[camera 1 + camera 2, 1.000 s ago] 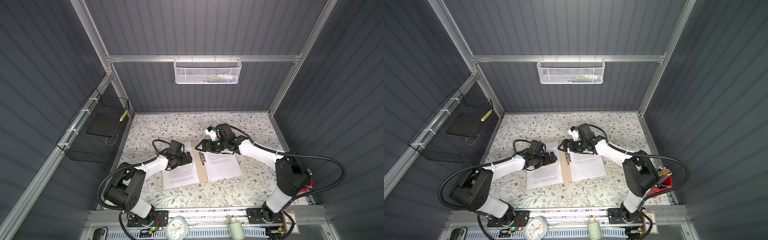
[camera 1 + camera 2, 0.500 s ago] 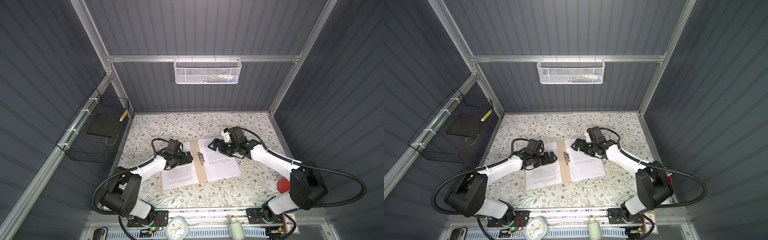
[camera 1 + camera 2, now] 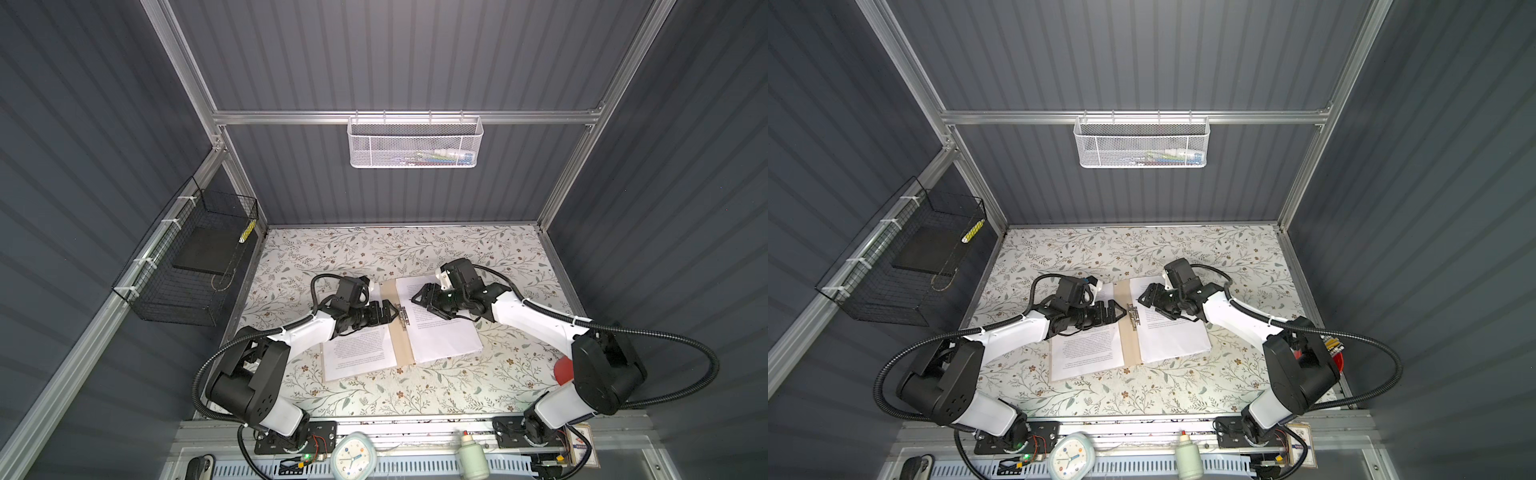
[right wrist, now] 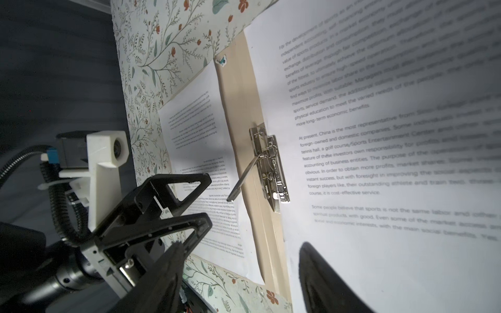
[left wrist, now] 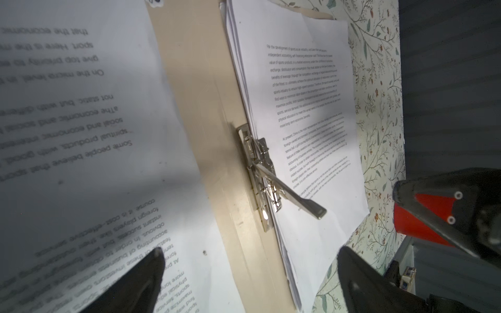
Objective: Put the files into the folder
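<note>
Both arms reach inward from shoulders at the near side, elbows folded and forearms low, converging on the middle. The left arm (image 3: 305, 332) runs its white forearm up and to the right in both top views. The left gripper (image 3: 388, 312) points toward its counterpart with jaws spread wide. The right arm (image 3: 536, 318) stretches its forearm leftward, black wrist links bunched behind the right gripper (image 3: 419, 300). This gripper faces the left one, tips near but apart. Its jaws stand parted, and its two dark fingers (image 4: 168, 276) show separated in the right wrist view.
</note>
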Tool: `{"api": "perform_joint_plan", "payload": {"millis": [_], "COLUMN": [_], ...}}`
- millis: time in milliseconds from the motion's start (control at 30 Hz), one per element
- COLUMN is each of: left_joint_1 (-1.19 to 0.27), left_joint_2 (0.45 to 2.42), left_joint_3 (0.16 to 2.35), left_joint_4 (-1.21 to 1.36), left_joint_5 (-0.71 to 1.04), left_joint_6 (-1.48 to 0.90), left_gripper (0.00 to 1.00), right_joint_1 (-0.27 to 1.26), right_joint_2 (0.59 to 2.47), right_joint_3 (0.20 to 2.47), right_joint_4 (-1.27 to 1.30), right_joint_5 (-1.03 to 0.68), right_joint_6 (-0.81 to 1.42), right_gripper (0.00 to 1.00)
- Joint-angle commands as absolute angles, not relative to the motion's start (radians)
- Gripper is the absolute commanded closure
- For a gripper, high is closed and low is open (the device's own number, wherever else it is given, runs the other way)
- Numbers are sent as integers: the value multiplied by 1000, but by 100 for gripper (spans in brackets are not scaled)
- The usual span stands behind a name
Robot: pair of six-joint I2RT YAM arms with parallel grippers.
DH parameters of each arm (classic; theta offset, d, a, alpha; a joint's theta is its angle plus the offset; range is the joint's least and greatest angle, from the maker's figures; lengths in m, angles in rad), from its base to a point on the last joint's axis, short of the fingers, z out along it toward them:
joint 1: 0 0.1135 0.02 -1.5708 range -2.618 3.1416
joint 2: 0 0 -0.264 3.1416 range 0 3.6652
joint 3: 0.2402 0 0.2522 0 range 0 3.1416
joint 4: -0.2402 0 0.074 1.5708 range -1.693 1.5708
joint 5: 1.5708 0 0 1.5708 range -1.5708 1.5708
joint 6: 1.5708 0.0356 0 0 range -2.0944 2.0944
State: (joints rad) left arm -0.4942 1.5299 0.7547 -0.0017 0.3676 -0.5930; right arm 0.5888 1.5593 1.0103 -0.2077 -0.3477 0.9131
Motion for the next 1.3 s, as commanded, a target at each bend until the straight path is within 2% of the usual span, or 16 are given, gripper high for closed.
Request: {"api": "perform_joint_plan", "payload": {"millis": [0, 200, 267, 633, 767, 1267], "left_joint_1": [-491, -491, -491, -491, -492, -492], "left_joint_2": [1549, 1560, 1560, 1543, 1544, 1536], "left_joint_3": [731, 678, 663, 607, 603, 583], "left_joint_4": [-4, -9, -19, -15, -4, 9], "left_joint_5": [363, 337, 291, 270, 279, 284], "left_joint_6": [-566, -578, -582, -585, -586, -582], "left_gripper": [0, 0, 0, 0, 0, 0], "right_joint_1": [600, 608, 610, 635, 638, 649], "right_joint_2": [1589, 1605, 1630, 1757, 1800, 1842], "right_joint_3": [1032, 1047, 1070, 1160, 1181, 1199], "right_joint_4": [-257, -283, -299, -282, -251, -228], "right_joint_5": [-326, -325, -375, -430, -461, -472], "right_joint_6": [978, 1048, 1057, 1131, 1166, 1204], "right_gripper": [37, 47, 50, 54, 60, 69]}}
